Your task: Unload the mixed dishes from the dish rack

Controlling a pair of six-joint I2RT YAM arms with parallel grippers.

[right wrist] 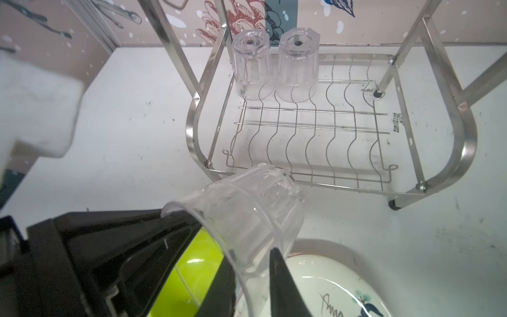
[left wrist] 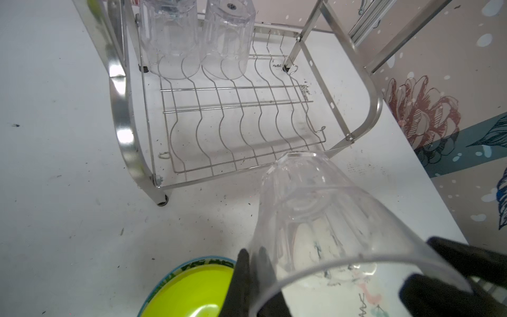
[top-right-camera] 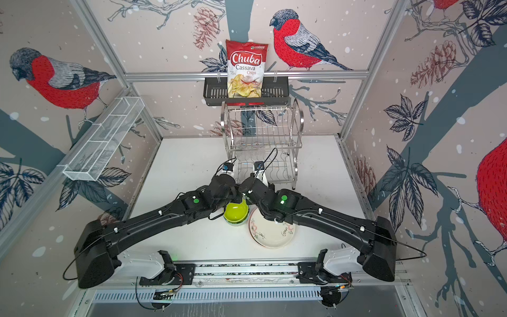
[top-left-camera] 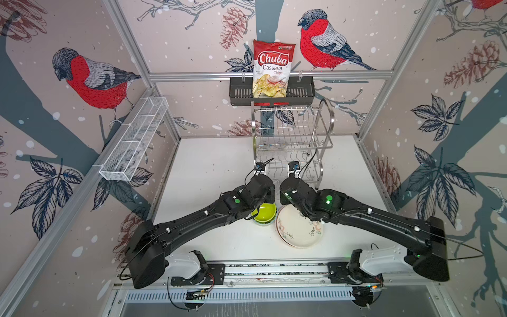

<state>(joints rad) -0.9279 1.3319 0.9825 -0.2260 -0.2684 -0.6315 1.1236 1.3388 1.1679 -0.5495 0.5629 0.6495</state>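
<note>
Table [top-left-camera: 208, 164], white and scuffed, fills the floor of the cell in both top views. Rack [top-left-camera: 285, 127] stands upright at its 12 o'clock edge. Both arms reach in from 6 o'clock and meet just short of the rack's near side.

Plates [top-left-camera: 297, 233] lie stacked near the table's centre, at 4 o'clock of the bowls, with the cream doodled one on top. The right arm crosses above their far rim. Bowls [top-left-camera: 264, 216] sit nested just beside that stack, lime one uppermost, partly under the left arm.

Two tumblers [right wrist: 297, 66] stand mouth down, side by side, on the rack's lower tier toward its 11 o'clock corner. Tumbler [left wrist: 329, 219], the third, hangs tilted in the air at 6 o'clock of the rack. Its base points toward the rack and its mouth toward the arms, over the seam between bowls and plates.

Left gripper [left wrist: 252, 264] is clenched on its rim, one finger inside the wall and one outside. Right gripper [right wrist: 252, 277] has a finger [right wrist: 278, 277] against the same rim, across the mouth from the left one. Whether it is clamped I cannot tell.
</note>
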